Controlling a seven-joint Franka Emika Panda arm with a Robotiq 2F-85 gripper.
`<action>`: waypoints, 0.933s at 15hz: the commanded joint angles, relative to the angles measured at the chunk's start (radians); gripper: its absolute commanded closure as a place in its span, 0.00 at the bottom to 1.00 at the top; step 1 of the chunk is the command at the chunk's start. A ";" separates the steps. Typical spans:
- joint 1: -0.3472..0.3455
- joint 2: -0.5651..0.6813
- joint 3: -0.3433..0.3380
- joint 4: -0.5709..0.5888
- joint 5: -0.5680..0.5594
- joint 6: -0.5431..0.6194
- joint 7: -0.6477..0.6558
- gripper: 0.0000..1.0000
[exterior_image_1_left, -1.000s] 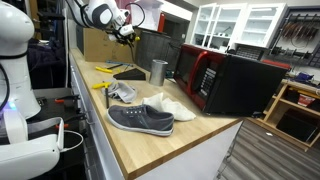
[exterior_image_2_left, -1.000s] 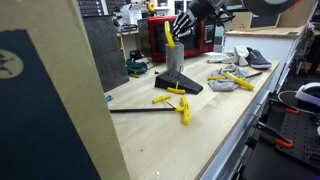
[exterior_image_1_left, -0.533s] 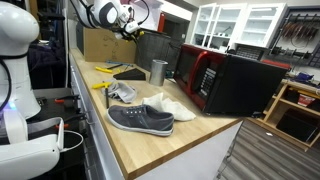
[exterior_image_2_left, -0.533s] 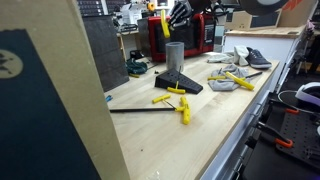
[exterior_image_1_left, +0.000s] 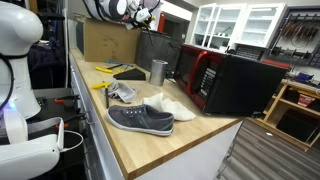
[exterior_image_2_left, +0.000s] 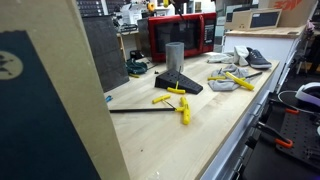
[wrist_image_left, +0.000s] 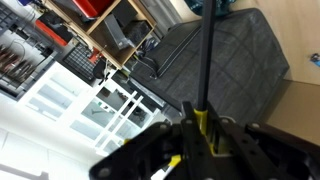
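- On the left of the pale wooden bench top (exterior_image_1_left: 175, 150) you have loose yellow-handled tools (exterior_image_2_left: 170, 97). I count five in an exterior view: three near the middle and two further right beside a crumpled grey-white cloth (exterior_image_2_left: 222, 86). One thin black rod (exterior_image_2_left: 135, 110) lies at nine o'clock of the three.
- One brown cardboard box (exterior_image_1_left: 105, 42) stands at the back, at ten o'clock of the cup.
- Your gripper (exterior_image_1_left: 146, 15) hangs high over the bench. In the wrist view the gripper (wrist_image_left: 203, 128) has its jaws pinched narrow on the yellow grip of a long tool with a thin black shaft (wrist_image_left: 208, 50). The tool is in the air, well apart from the bench, its shaft pointing to twelve o'clock in that view.
- One upright cylindrical metal cup (exterior_image_1_left: 158, 71) stands at six o'clock below the gripper, well apart from it. A black wedge-shaped block (exterior_image_2_left: 182, 83) lies at its foot; I cannot tell whether the cup rests on it.
- One grey canvas sneaker with a white sole (exterior_image_1_left: 140, 119) lies at seven o'clock of the cup. A white soft shape (exterior_image_1_left: 175, 105), shoe or cloth I cannot tell, touches it.
- One black microwave with a red door (exterior_image_1_left: 205, 80) stands at three o'clock of the cup, the tallest thing nearby.
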 joint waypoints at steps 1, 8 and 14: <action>0.149 -0.103 -0.166 0.047 -0.019 0.000 -0.027 0.97; 0.526 -0.270 -0.555 0.156 -0.063 -0.001 -0.024 0.97; 0.867 -0.442 -0.845 0.303 -0.129 -0.004 -0.082 0.97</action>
